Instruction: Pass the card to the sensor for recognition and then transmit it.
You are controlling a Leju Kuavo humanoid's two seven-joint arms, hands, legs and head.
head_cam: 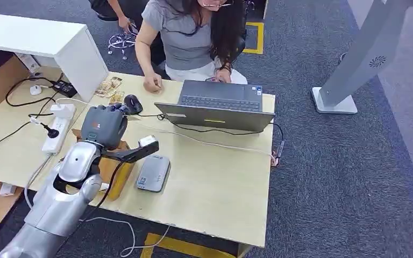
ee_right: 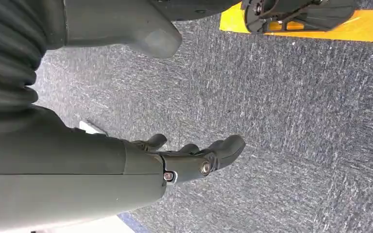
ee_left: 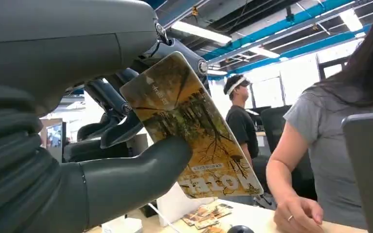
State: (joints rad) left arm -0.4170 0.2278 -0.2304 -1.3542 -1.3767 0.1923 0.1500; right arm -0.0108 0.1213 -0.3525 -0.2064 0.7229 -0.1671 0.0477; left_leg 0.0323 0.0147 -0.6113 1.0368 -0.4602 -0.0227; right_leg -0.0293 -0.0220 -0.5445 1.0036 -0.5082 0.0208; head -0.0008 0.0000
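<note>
My left hand [head_cam: 104, 126] is raised over the left part of the wooden desk [head_cam: 220, 188]. In the left wrist view the left hand [ee_left: 102, 145] holds a card [ee_left: 189, 121] printed with yellow autumn trees, the thumb on its face and the darker fingers behind it. The grey flat sensor [head_cam: 153, 173] lies on the desk, just right of my forearm and nearer the front edge than the hand. My right hand [ee_right: 189, 158] hangs over grey carpet, fingers apart and holding nothing.
A person [head_cam: 193, 37] sits across the desk at an open laptop [head_cam: 220, 105], one hand beside a black mouse [head_cam: 133, 103]. Spare cards [head_cam: 110, 87] lie near the mouse. A power strip [head_cam: 59, 126] with cables is at left. A brown and yellow box [head_cam: 115, 174] sits under my forearm.
</note>
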